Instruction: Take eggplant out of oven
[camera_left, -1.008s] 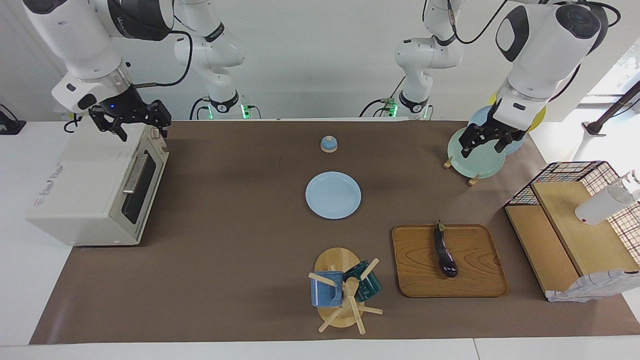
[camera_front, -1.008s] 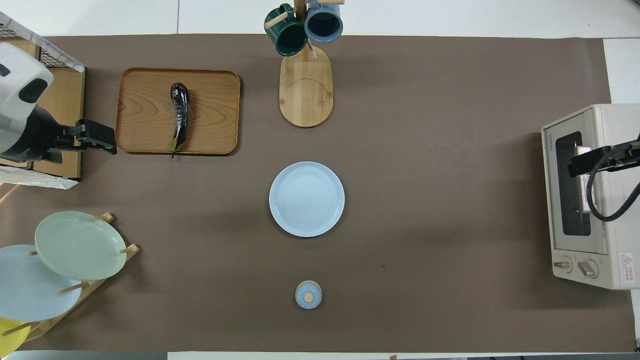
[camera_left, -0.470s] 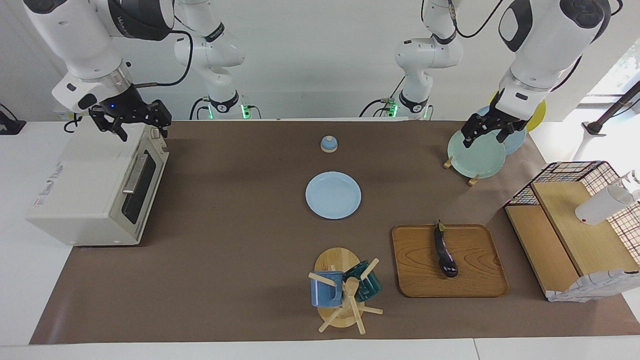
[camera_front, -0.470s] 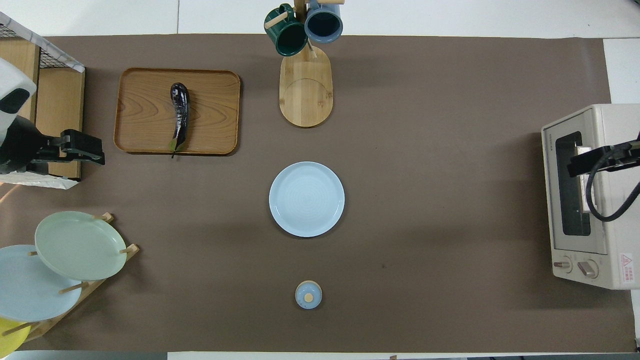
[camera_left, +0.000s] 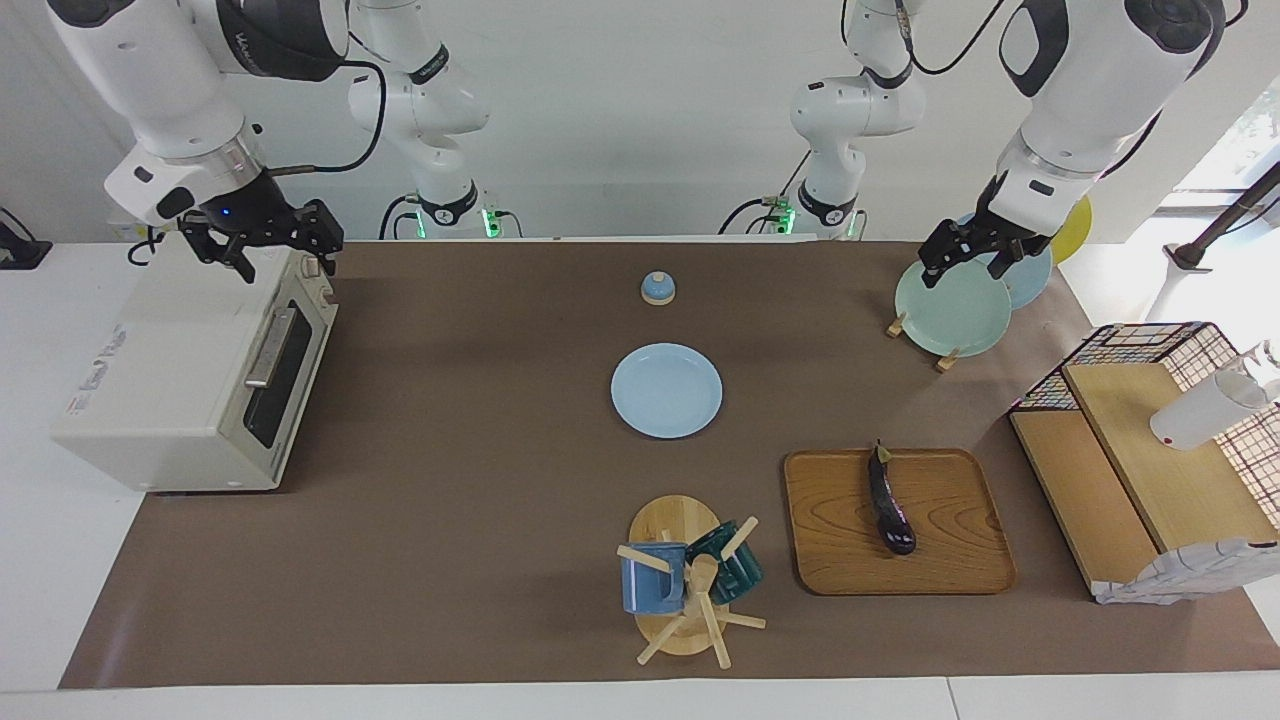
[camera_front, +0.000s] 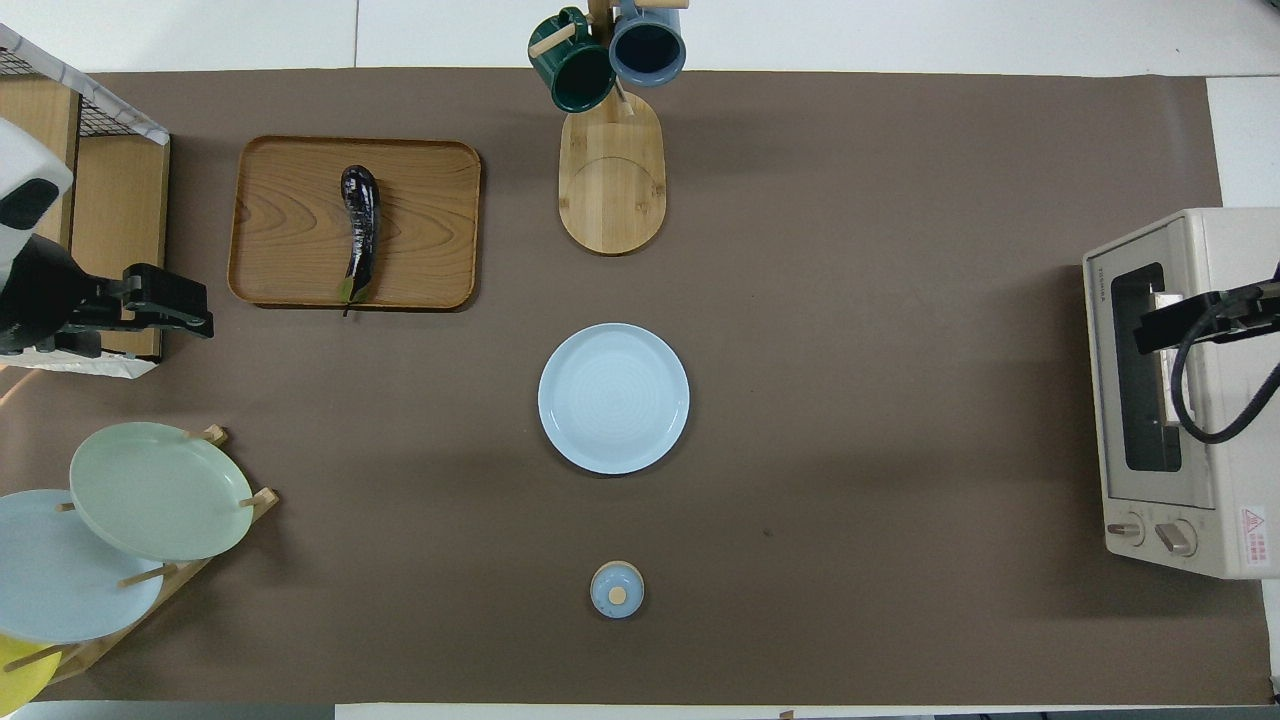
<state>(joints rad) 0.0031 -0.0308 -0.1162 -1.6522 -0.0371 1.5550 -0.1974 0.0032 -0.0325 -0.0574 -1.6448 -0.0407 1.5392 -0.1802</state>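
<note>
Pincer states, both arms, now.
Left pincer: open, empty, raised over the plate rack.
Right pincer: open, empty, raised over the oven.

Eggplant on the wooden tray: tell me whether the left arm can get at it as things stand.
Probably yes. The eggplant lies uncovered on the wooden tray toward the left arm's end, nothing stands over it, and the left pincer hangs over the plate rack, holding nothing.

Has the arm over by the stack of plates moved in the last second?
Yes. In the facing view the left gripper has risen and drawn back toward the robots: it covered the green plate before, and now hangs over that plate's upper edge.
</note>
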